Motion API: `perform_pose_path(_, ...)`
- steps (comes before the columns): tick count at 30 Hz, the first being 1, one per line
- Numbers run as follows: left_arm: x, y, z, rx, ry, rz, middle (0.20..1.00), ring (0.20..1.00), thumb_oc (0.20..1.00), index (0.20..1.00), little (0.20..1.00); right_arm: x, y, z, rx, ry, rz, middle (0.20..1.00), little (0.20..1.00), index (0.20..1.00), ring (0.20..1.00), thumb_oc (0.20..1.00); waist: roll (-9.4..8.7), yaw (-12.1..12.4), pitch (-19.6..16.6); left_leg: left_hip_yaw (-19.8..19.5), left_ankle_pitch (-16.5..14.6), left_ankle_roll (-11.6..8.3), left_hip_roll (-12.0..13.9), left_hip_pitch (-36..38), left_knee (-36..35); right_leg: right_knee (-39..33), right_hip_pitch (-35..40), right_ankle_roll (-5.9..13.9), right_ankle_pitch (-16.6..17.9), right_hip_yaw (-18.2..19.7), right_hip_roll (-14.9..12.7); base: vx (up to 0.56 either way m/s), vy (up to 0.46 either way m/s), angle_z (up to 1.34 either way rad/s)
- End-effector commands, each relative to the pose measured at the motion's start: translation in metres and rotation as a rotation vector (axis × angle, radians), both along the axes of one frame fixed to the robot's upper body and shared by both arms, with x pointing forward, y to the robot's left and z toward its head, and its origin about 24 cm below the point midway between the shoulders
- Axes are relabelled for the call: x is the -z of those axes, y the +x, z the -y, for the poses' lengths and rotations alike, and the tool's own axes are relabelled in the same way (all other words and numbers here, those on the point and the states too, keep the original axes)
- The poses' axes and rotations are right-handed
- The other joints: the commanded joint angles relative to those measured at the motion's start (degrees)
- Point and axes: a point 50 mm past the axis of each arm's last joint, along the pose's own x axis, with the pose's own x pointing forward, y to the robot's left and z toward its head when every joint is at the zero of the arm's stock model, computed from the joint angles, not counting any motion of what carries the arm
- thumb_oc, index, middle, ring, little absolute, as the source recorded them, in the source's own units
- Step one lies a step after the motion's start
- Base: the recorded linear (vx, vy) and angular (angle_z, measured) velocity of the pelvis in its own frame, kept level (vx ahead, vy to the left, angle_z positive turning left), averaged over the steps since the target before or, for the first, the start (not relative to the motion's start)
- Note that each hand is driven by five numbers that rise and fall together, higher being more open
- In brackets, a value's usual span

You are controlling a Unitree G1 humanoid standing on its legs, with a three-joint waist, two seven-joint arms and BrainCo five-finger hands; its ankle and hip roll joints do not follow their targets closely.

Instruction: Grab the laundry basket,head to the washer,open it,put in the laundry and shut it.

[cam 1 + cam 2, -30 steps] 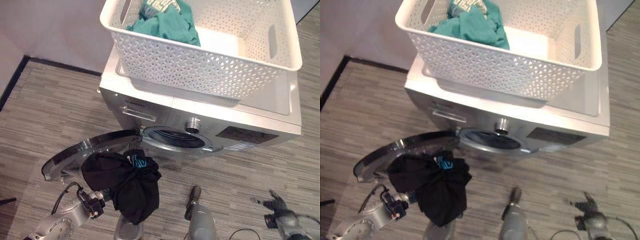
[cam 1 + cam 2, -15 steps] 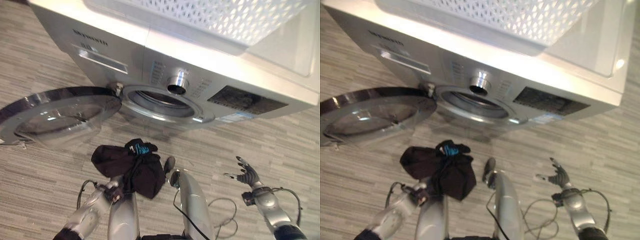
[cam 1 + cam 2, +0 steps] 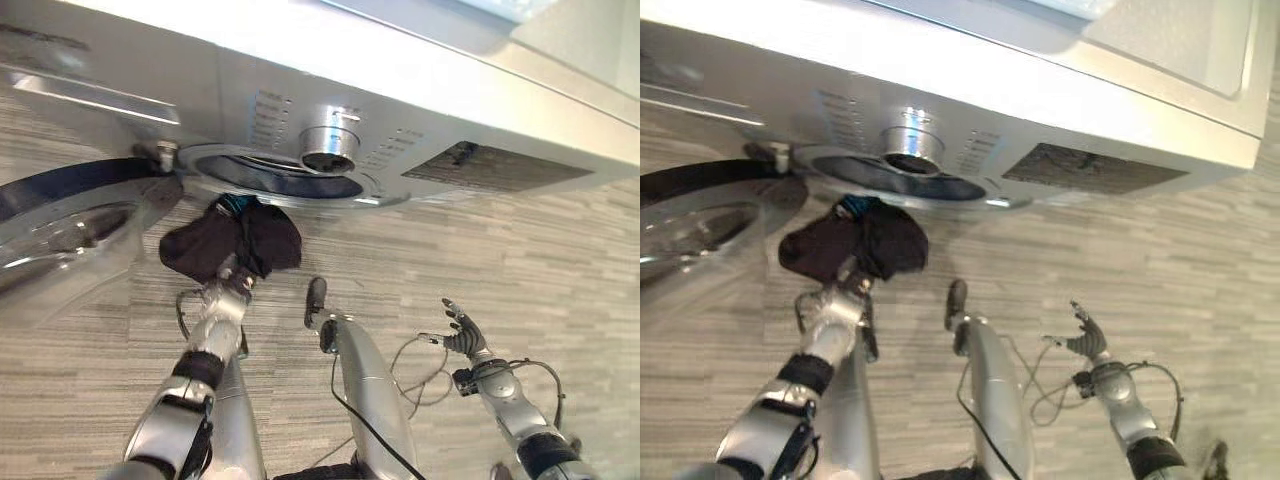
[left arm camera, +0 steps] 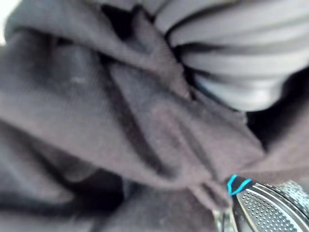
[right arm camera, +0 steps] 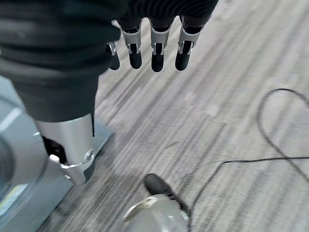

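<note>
Left eye view: I see the black garment [image 3: 228,245] bunched at the lower rim of the washer [image 3: 400,120] opening [image 3: 270,178], covering my left hand [image 3: 236,277]; I cannot tell that hand's finger state. The door [image 3: 60,225] stands open, cut off at the edge. My right hand [image 3: 462,335] hangs spread over the floor [image 3: 520,270], empty.

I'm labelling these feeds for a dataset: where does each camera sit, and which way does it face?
Left eye view: on the head, looking down at the washer front, its open door, and the left hand holding the dark garment at the opening.
Right eye view: beside it, same scene; right hand open over the floor.
Left wrist view: close on the garment and the drum.
Right wrist view: along straight fingers at the floor.
Both eye views share the washer and both hands.
</note>
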Motion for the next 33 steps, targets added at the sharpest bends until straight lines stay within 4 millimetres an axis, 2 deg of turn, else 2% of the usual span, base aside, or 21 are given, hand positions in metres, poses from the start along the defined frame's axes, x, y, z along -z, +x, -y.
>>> perform_pose_path(1, -0.022, 0.011, 0.002, -0.129, -0.118, 0.05, 0.2, 0.2, 0.2, 0.2, 0.2, 0.017, -0.016, 0.002, -0.016, -0.058, -0.093, 1.0, 1.0, 1.0, 1.0, 1.0, -0.41, 0.2, -7.0, -2.7, -5.7, 2.02, -0.1, -3.4, 6.8, 1.1, -2.0, 3.16, 0.3, -0.7, -0.7, 0.03, 0.0, -0.26)
perform_pose_path(3, -0.045, 0.023, 0.001, -0.154, -0.133, 0.089, 0.2, 0.2, 0.2, 0.2, 0.2, 0.015, -0.011, -0.003, -0.048, -0.063, -0.088, 1.0, 1.0, 1.0, 1.0, 1.0, -0.89, -0.6, -7.7, -2.9, -6.2, 2.06, 0.0, -4.7, 7.8, 1.5, -3.1, 3.05, 0.1, -0.3, -0.3, 0.02, -0.001, -0.11)
perform_pose_path(4, -0.046, 0.024, 0.0, -0.155, -0.134, 0.091, 0.2, 0.2, 0.2, 0.2, 0.2, 0.015, -0.01, -0.003, -0.048, -0.063, -0.085, 1.0, 1.0, 1.0, 1.0, 1.0, -0.87, -0.6, -7.7, -2.9, -6.3, 2.06, 0.0, -4.9, 7.9, 1.6, -3.2, 3.05, 0.0, -0.3, -0.3, 0.0, 0.0, 0.0)
perform_pose_path(5, -0.069, 0.033, -0.005, -0.181, -0.143, 0.126, 0.2, 0.2, 0.2, 0.2, 0.2, 0.012, -0.005, -0.011, -0.084, -0.051, -0.07, 1.0, 1.0, 1.0, 1.0, 1.0, -1.17, -1.5, -8.0, -2.8, -6.8, 2.03, 0.3, -6.0, 8.9, 2.5, -4.6, 2.95, -0.2, 0.3, 0.1, 0.01, 0.019, -0.08)
perform_pose_path(7, -0.1, 0.041, -0.018, -0.219, -0.154, 0.179, 0.2, 0.2, 0.2, 0.2, 0.2, 0.005, -0.001, -0.017, -0.127, -0.043, -0.042, 1.0, 1.0, 1.0, 1.0, 1.0, -1.36, -2.6, -7.9, -2.5, -7.6, 2.19, 0.7, -7.1, 10.2, 3.1, -6.0, 2.94, -0.1, 0.8, 0.3, 0.02, 0.033, -0.11)
perform_pose_path(8, -0.122, 0.044, -0.021, -0.231, -0.176, 0.233, 0.2, 0.2, 0.2, 0.2, 0.2, 0.0, 0.002, -0.019, -0.142, -0.043, -0.018, 1.0, 1.0, 1.0, 1.0, 1.0, -1.31, -3.2, -8.0, -2.3, -7.9, 2.27, 1.0, -7.6, 10.5, 3.3, -6.8, 3.02, 0.0, 1.1, 0.6, 0.03, 0.023, -0.21)
perform_pose_path(10, -0.147, 0.045, -0.023, -0.245, -0.208, 0.297, 0.2, 0.2, 0.2, 0.2, 0.2, -0.005, 0.005, -0.022, -0.153, -0.039, 0.005, 1.0, 1.0, 1.0, 1.0, 1.0, -1.27, -4.0, -8.1, -1.9, -8.4, 2.28, 1.6, -8.7, 11.5, 3.2, -7.9, 3.13, 0.3, 1.4, 1.2, 0.03, 0.012, -0.29)
perform_pose_path(11, -0.166, 0.046, -0.019, -0.239, -0.221, 0.349, 0.2, 0.2, 0.2, 0.2, 0.2, -0.006, 0.006, -0.025, -0.162, -0.037, 0.013, 1.0, 1.0, 1.0, 1.0, 1.0, -1.06, -4.4, -8.3, -1.7, -8.6, 2.41, 1.7, -9.2, 11.8, 3.2, -8.5, 3.27, 0.5, 1.6, 1.6, 0.02, 0.012, -0.23)
perform_pose_path(12, -0.177, 0.046, -0.015, -0.224, -0.223, 0.38, 0.2, 0.2, 0.2, 0.2, 0.2, -0.008, 0.008, -0.028, -0.173, -0.036, 0.022, 1.0, 1.0, 1.0, 1.0, 1.0, -0.9, -4.6, -8.2, -1.5, -8.8, 2.45, 2.0, -9.7, 12.2, 3.1, -8.9, 3.39, 0.8, 1.8, 1.9, 0.01, 0.011, -0.21)
perform_pose_path(13, -0.177, 0.046, -0.015, -0.224, -0.223, 0.381, 0.2, 0.2, 0.2, 0.2, 0.2, -0.008, 0.008, -0.028, -0.173, -0.036, 0.023, 1.0, 1.0, 1.0, 1.0, 1.0, -0.9, -4.5, -8.2, -1.5, -8.8, 2.45, 2.1, -9.9, 12.3, 3.1, -9.1, 3.39, 0.8, 1.8, 1.9, 0.02, 0.005, -0.32)
perform_pose_path(14, -0.204, 0.043, -0.001, -0.182, -0.216, 0.468, 0.2, 0.2, 0.2, 0.2, 0.2, -0.012, 0.009, -0.031, -0.208, -0.06, 0.038, 1.0, 1.0, 1.0, 1.0, 1.0, -0.54, -4.9, -8.3, -1.3, -8.8, 2.49, 2.5, -10.6, 12.5, 2.8, -9.9, 3.4, 1.2, 2.4, 2.6, 0.02, 0.003, -0.3)
perform_pose_path(19, -0.26, 0.033, 0.032, -0.068, -0.198, 0.642, 0.2, 0.2, 0.2, 0.2, 0.2, -0.023, 0.016, -0.028, -0.217, -0.099, 0.082, 1.0, 1.0, 1.0, 1.0, 1.0, 0.97, -5.8, -8.1, -0.9, -8.7, 2.36, 2.5, -12.4, 12.6, 1.6, -11.7, 3.33, 1.8, 3.6, 3.6, 0.01, 0.004, -0.14)
perform_pose_path(20, -0.261, 0.033, 0.032, -0.067, -0.199, 0.644, 0.2, 0.2, 0.2, 0.2, 0.2, -0.023, 0.016, -0.028, -0.217, -0.099, 0.084, 1.0, 1.0, 1.0, 1.0, 1.0, 0.97, -5.8, -8.1, -0.9, -8.7, 2.36, 2.5, -12.5, 12.6, 1.6, -11.8, 3.34, 1.9, 3.6, 3.6, 0.0, 0.021, -0.14)
perform_pose_path(21, -0.268, 0.028, 0.044, 0.0, -0.196, 0.701, 0.2, 0.2, 0.2, 0.2, 0.2, -0.031, 0.019, -0.026, -0.219, -0.114, 0.117, 1.0, 1.0, 1.0, 1.0, 1.0, 1.49, -6.4, -7.5, -0.4, -8.8, 2.43, 2.7, -13.1, 13.0, 1.1, -12.5, 3.21, 2.2, 4.1, 4.0, 0.0, 0.015, -0.18)
perform_pose_path(22, -0.267, 0.027, 0.045, 0.002, -0.197, 0.7, 0.2, 0.2, 0.2, 0.2, 0.2, -0.031, 0.019, -0.025, -0.217, -0.115, 0.116, 1.0, 1.0, 1.0, 1.0, 1.0, 1.58, -6.2, -7.6, -0.4, -8.9, 2.44, 2.8, -13.3, 13.1, 1.1, -12.6, 3.22, 2.2, 4.1, 4.1, 0.01, 0.009, -0.13)
perform_pose_path(24, -0.247, 0.031, 0.049, 0.018, -0.177, 0.661, 0.2, 0.2, 0.2, 0.2, 0.2, -0.045, 0.023, -0.023, -0.204, -0.122, 0.191, 1.0, 1.0, 1.0, 1.0, 1.0, 2.27, -6.3, -6.1, -0.2, -9.0, 2.66, 3.2, -14.4, 14.1, 1.0, -13.9, 3.1, 2.8, 4.6, 4.8, 0.01, 0.001, -0.13)
perform_pose_path(28, -0.221, 0.045, 0.034, -0.047, -0.186, 0.533, 0.2, 0.2, 0.2, 0.2, 0.2, -0.045, 0.022, -0.026, -0.194, -0.12, 0.21, 1.0, 1.0, 1.0, 1.0, 1.0, 3.05, -6.4, -4.7, 0.1, -9.3, 2.99, 4.1, -16.1, 14.8, 0.6, -15.9, 3.18, 3.7, 5.5, 5.8, 0.0, 0.018, -0.15)
perform_pose_path(33, -0.204, 0.052, 0.008, -0.147, -0.209, 0.438, 0.2, 0.2, 0.2, 0.2, 0.2, -0.041, 0.017, -0.028, -0.205, -0.127, 0.213, 1.0, 1.0, 1.0, 1.0, 1.0, 3.46, -6.9, -4.4, -0.1, -9.7, 2.96, 5.0, -18.4, 15.7, 0.4, -18.1, 3.11, 4.3, 5.7, 6.7, 0.03, -0.038, -0.21)
